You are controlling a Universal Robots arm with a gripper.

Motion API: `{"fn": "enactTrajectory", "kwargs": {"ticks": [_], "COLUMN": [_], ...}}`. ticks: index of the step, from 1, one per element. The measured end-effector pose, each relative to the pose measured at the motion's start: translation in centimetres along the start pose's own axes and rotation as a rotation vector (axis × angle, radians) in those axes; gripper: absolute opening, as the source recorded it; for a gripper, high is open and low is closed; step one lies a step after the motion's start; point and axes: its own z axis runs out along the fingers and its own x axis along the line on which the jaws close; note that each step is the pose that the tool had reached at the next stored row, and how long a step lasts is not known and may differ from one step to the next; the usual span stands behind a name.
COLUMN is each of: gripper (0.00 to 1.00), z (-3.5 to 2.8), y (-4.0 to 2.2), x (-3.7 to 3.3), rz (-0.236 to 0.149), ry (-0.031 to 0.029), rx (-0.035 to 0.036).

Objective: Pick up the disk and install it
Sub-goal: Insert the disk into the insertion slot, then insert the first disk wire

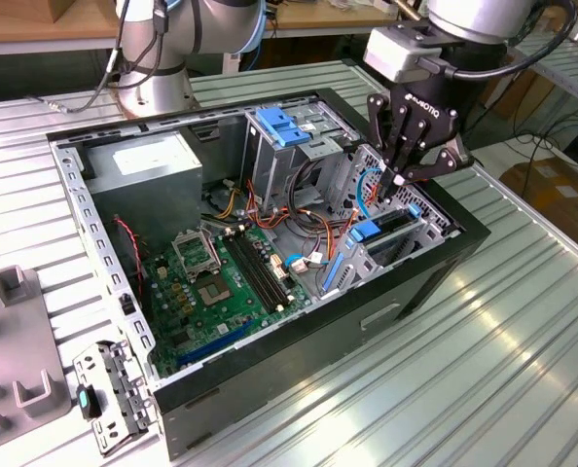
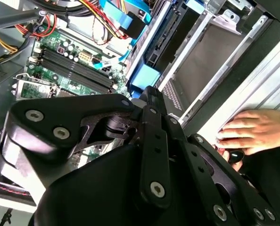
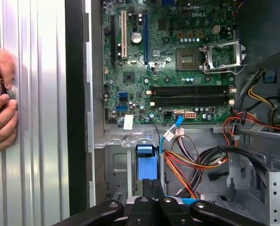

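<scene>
Open computer case [image 1: 270,384] lies on its side on ribbed metal table [image 1: 484,370]. Gripper [image 1: 398,181] hangs over the drive-bay end of the case, at the exterior view's right, fingers pointing down into the case. In the first wrist view the fingers [image 3: 149,193] sit pressed together, so closed, with nothing visible between them. Disk [image 1: 369,233] sits in the low drive bay by the case's corner nearest the exterior view's right, blue carrier end facing the motherboard [image 1: 221,282]. The gripper is directly above the disk and apart from it, not touching. In both wrist views the blue carrier end shows just past the fingertips (disk [image 3: 147,162], disk [image 2: 144,77], gripper [image 3: 158,184], gripper [image 2: 150,94]). Orange and red cables [image 1: 313,229] run between bay and motherboard, close beside the disk. Grey power supply box [image 1: 153,161] is at the far corner of the case, well apart from the gripper. Light-blue bracket [image 1: 284,126] tops the tall bay next to it. A person's hand [image 2: 258,134] rests on the table just outside the case wall.
</scene>
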Motion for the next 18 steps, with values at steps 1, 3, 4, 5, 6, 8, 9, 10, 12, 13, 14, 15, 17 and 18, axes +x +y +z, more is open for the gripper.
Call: {"fn": "enactTrajectory", "kwargs": {"ticks": [1,3,4,5,6,8,9,10,12,13,14,15,17,18], "gripper": [0.11,0.11,0.11,0.11,0.11,0.11,0.11,0.11,0.11,0.11,0.11,0.11,0.11,0.11], "z": [0.44,0.47,0.5,0.51,0.51,0.52,0.52,0.53,0.53,0.53,0.53,0.53,0.53,0.52], "y": [-0.02,-0.02,-0.02,-0.02,-0.02,-0.03,-0.03,-0.02,-0.03,-0.04,-0.05,-0.12,-0.32,-0.49], "x": [0.02,0.02,0.02,0.02,0.02,0.02,0.02,0.02,0.02,0.02,0.02,0.02,0.02,0.01], "rz": [0.0,0.0,0.0,0.0,0.0,0.0,0.0,0.0,0.0,0.0,0.0,0.0,0.0,0.0], "ry": [0.0,0.0003,0.0,0.0001,0.0,0.0,0.0001,0.0001,0.0,0.0,0.0,0.0,0.0,0.0001], "rx": [0.0,0.0,0.0,0.0,0.0,0.0,0.0,0.0,0.0,0.0,0.0,0.0,0.0,0.0]}}
